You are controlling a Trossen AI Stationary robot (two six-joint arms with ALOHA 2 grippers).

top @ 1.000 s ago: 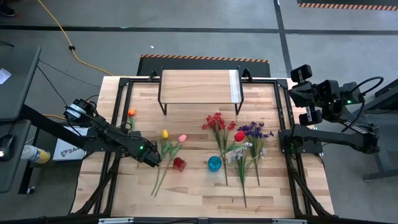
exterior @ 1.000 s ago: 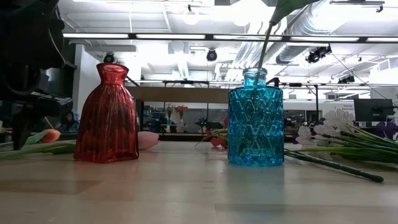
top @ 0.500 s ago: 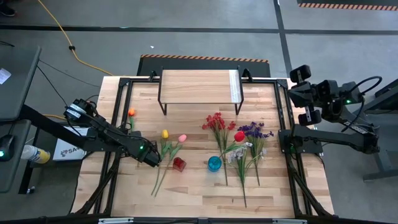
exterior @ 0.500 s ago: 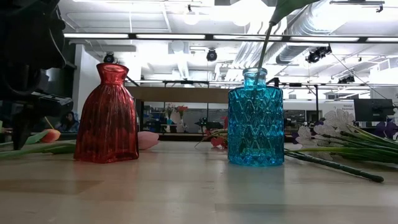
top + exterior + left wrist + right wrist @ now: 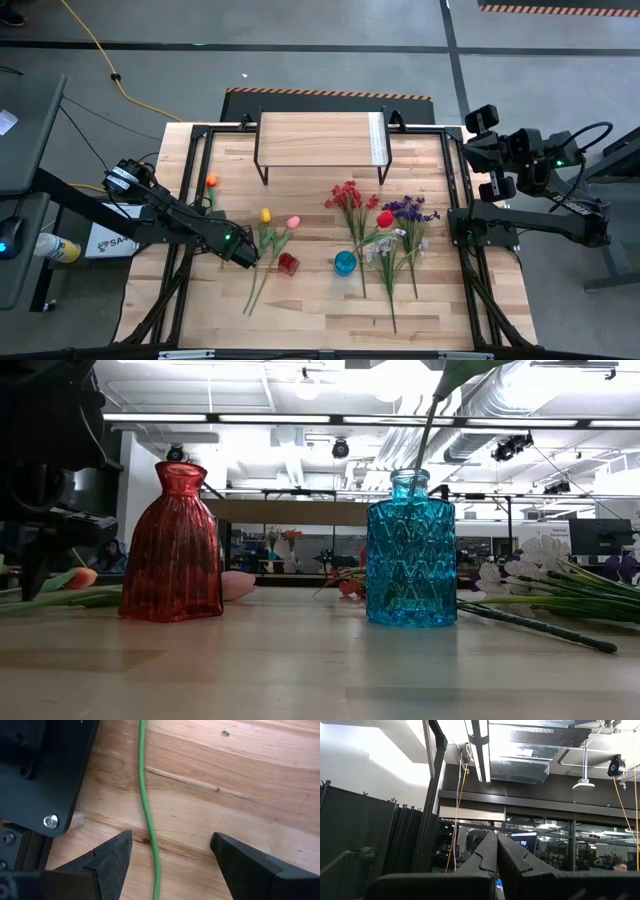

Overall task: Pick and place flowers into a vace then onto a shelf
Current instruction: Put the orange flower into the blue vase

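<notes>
Fingers (image 5: 112,862) astride stem (image 5: 148,815) (untouched)

The desk (image 5: 320,305) is pale wood in planks, matt, with visible grain and knots. Between the left tool's (image 5: 170,865) matt black fingers (image 5: 112,857) runs a smooth green plastic stem (image 5: 149,815). The red vase (image 5: 173,543) and blue vase (image 5: 411,550) are glossy ribbed glass.
</notes>
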